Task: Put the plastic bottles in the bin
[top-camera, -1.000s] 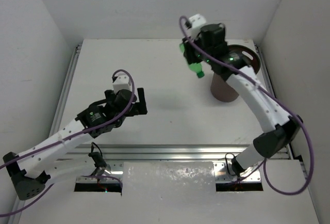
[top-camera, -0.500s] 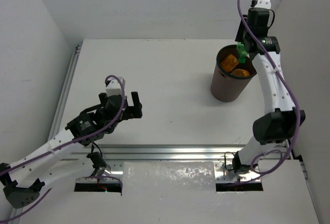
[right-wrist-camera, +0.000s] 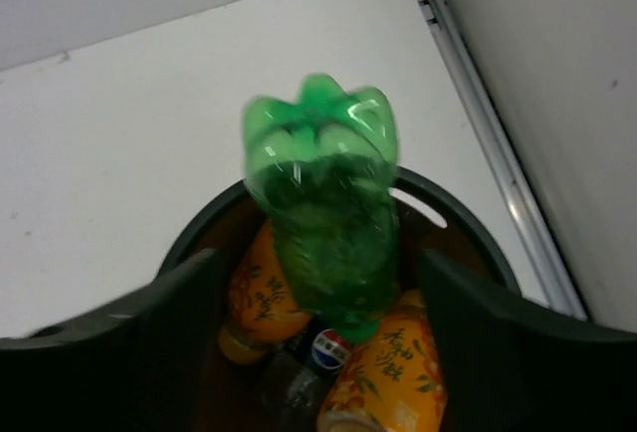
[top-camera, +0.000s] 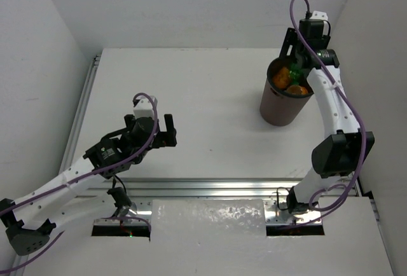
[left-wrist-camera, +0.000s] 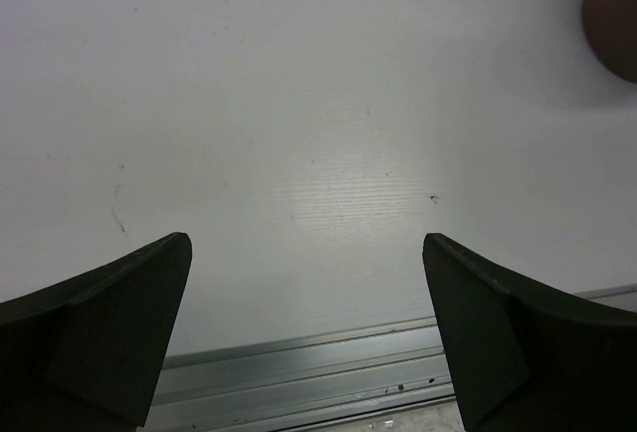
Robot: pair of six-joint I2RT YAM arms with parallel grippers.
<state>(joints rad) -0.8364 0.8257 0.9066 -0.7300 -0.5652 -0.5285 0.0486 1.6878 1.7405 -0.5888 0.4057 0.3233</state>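
The dark brown bin (top-camera: 276, 107) stands at the back right of the table. My right gripper (top-camera: 295, 56) hangs just over its mouth, open. In the right wrist view a green bottle (right-wrist-camera: 323, 223) sits blurred, cap down, between the spread jaws of the right gripper (right-wrist-camera: 320, 258), touching neither, above the bin's rim (right-wrist-camera: 468, 228). Below it lie two orange bottles (right-wrist-camera: 261, 293) (right-wrist-camera: 393, 372) and a dark bottle with a round blue-and-red label (right-wrist-camera: 328, 347). The green bottle (top-camera: 294, 72) shows inside the bin from above. My left gripper (top-camera: 169, 130) is open and empty over bare table.
The left gripper (left-wrist-camera: 307, 243) faces bare white table, with an aluminium rail (left-wrist-camera: 299, 372) below it and the bin's edge (left-wrist-camera: 615, 14) at the top right. Another rail (right-wrist-camera: 498, 163) and the right wall run close beside the bin.
My right arm swung the green bottle over the bin, then its jaws opened and let the bottle go; it now drops into the bin. The left arm drew back slightly.
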